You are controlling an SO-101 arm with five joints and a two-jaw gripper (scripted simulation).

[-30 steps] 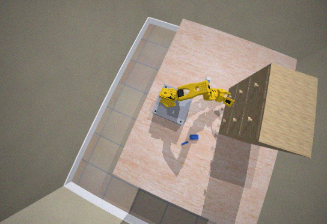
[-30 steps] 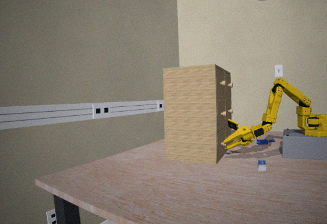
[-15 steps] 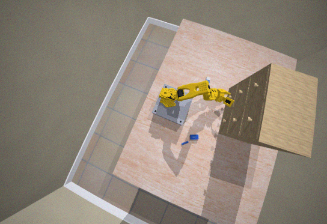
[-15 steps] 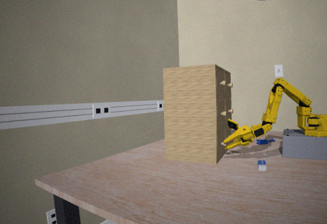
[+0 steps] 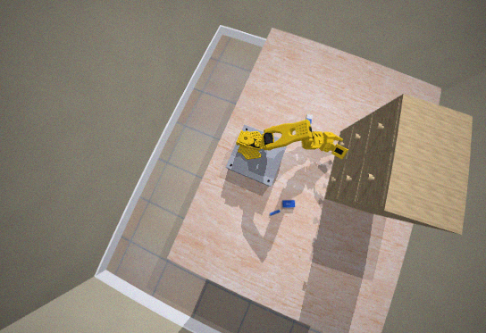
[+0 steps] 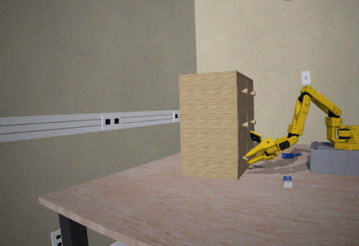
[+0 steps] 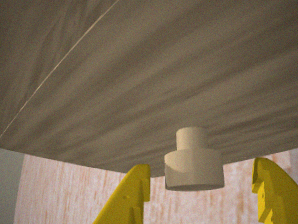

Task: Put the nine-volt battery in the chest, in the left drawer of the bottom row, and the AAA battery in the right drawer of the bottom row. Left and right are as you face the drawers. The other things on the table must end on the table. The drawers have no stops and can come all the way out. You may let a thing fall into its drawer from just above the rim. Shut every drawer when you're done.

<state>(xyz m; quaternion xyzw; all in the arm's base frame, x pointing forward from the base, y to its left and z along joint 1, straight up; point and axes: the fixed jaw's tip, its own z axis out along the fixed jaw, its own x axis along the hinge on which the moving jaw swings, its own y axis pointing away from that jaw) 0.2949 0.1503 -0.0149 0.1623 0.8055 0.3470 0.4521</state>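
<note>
My gripper [image 5: 340, 141] [image 6: 247, 157] [image 7: 201, 168] is open at the front of the wooden chest [image 5: 429, 161] [image 6: 208, 125]. Its two yellow fingers stand on either side of a pale knob [image 7: 192, 161] [image 6: 243, 157] of a bottom-row drawer, with a gap on each side. From the top and exterior views this is the left bottom drawer. All drawers look shut. A blue block [image 5: 289, 203] [image 6: 288, 155] and a thin blue stick [image 5: 274, 212], which I take for the AAA battery, lie on the table between the arm's base and the chest.
A small white block with a blue top [image 5: 308, 119] [image 6: 287, 181] stands on the table on the other side of the arm. The grey base plate [image 5: 250, 165] [image 6: 333, 163] carries the arm. The table edge [image 6: 99, 221] is far from the gripper.
</note>
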